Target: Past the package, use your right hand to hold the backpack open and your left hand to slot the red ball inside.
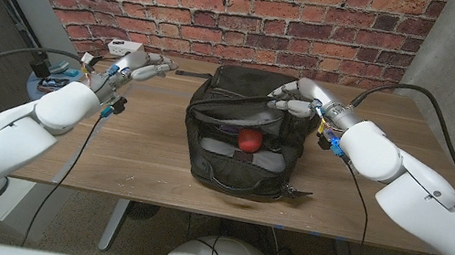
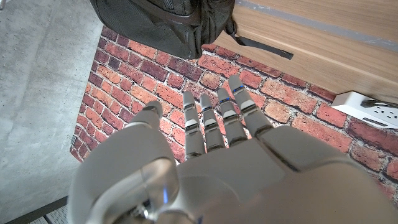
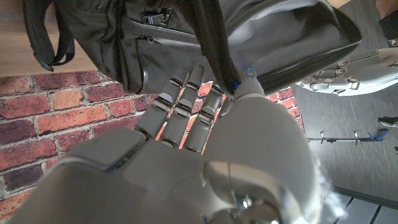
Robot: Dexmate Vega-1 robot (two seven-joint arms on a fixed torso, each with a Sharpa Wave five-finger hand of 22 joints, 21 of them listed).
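Small glossy red ball (image 1: 249, 140) sits inside the gaping black nylon backpack (image 1: 240, 162), whose rim the right hand (image 1: 299, 95) pinches; left hand (image 1: 137, 69), fingers straight, empty, hovers well apart; risk: a slipped pinch lets the opening sag shut.

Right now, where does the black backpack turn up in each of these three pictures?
Head view: backpack at table centre, open.
Left wrist view: dark corner at the picture's top.
Right wrist view: across the picture's top, beyond the hand.
Shared landmark: brick wall.
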